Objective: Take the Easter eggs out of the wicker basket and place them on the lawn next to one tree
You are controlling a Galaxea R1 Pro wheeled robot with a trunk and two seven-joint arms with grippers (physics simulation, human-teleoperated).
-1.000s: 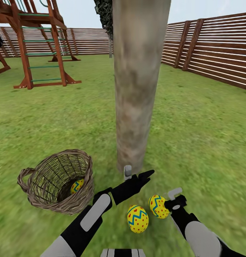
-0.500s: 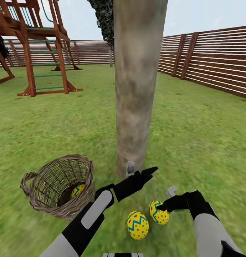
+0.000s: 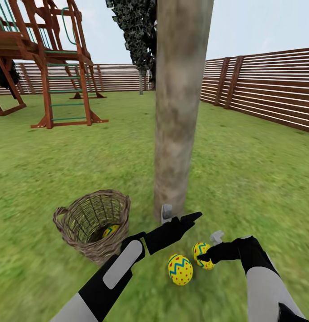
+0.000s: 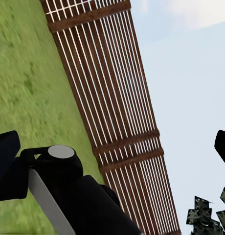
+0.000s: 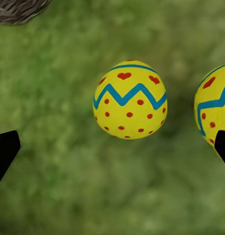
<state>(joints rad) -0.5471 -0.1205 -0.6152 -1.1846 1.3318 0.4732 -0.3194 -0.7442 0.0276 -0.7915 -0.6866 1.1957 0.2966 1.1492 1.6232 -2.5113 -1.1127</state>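
Observation:
The thick grey-beige tree [image 3: 179, 134] rises from the lawn [image 3: 244, 188] just ahead. Two Easter eggs lie on the grass at its foot: one [image 3: 180, 269] [image 5: 130, 99] nearer me, the other [image 3: 203, 255] [image 5: 215, 110] beside it. My right gripper [image 3: 209, 247] [image 5: 112, 152] hovers over them, open, with one fingertip close against the second egg. A third egg [image 3: 110, 230] lies inside the wicker basket [image 3: 94, 223], left of the trunk. My left gripper [image 3: 179, 214] [image 4: 112, 156] is open and empty beside the trunk's base.
A wooden play set [image 3: 51, 67] stands far left. A brown slat fence [image 3: 262, 94] [image 4: 107, 83] runs along the back and right. A dark conifer [image 3: 136, 31] rises behind the trunk. Open grass spreads to the right of the tree.
The whole view has shifted, so the camera moved. My right wrist has risen and turned over the two eggs, and the egg near its fingers rests on the grass. The left arm has held still.

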